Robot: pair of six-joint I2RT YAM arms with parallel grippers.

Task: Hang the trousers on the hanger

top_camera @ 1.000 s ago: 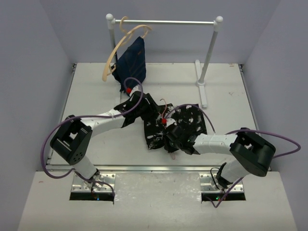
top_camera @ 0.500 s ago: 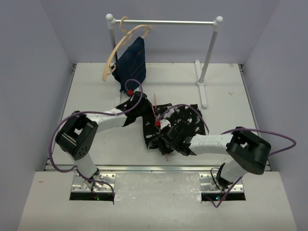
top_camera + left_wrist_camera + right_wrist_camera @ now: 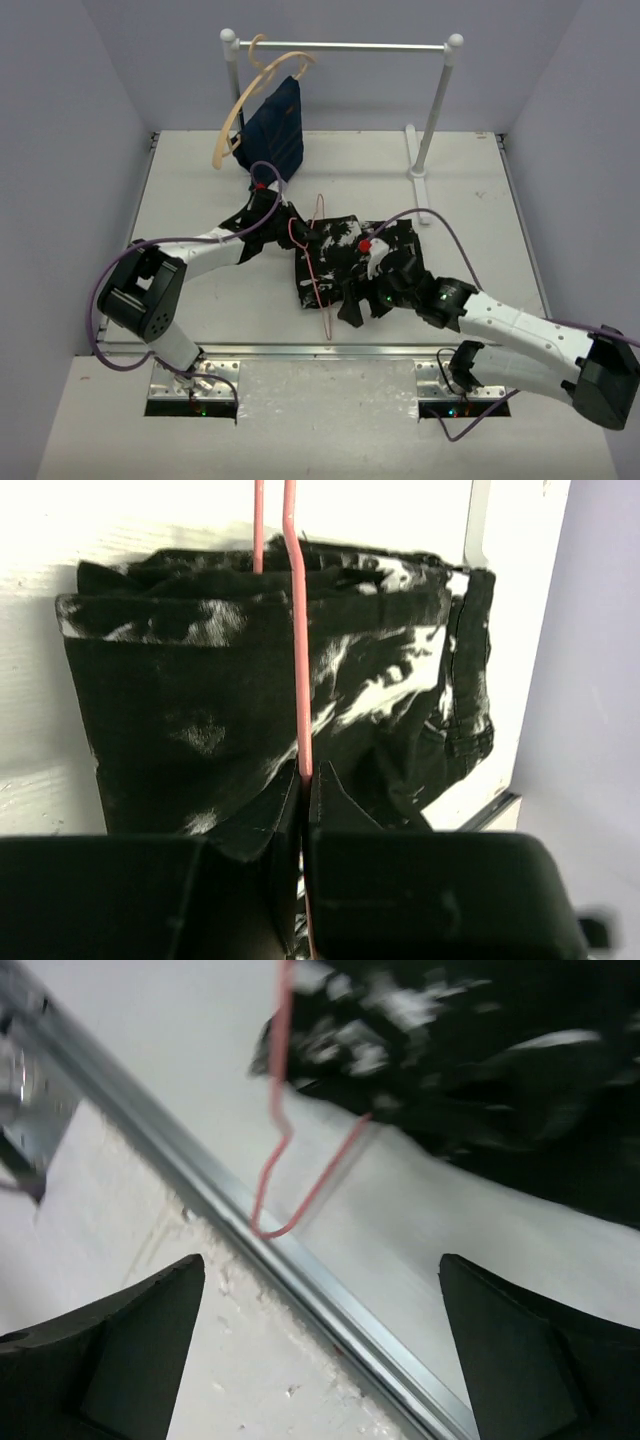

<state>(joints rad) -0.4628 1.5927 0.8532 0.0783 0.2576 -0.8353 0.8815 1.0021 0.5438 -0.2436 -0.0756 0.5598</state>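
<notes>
With the left claw (image 3: 303,780) pinching the one pink wire hanger (image 3: 299,660) lying across the one folded pair of speckled trousers (image 3: 350,255) mid-worktop (image 3: 470,200), and the right claw (image 3: 320,1260) spread and empty, lifting could slide unheld fabric off the thin wire; one wooden hanger (image 3: 235,110) and one navy garment (image 3: 278,125) hang behind.

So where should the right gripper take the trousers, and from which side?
Probably the near edge of the trousers, from the near side: it lies flat, right of the hanger wire pinched by the left gripper, close to the open right gripper.
</notes>
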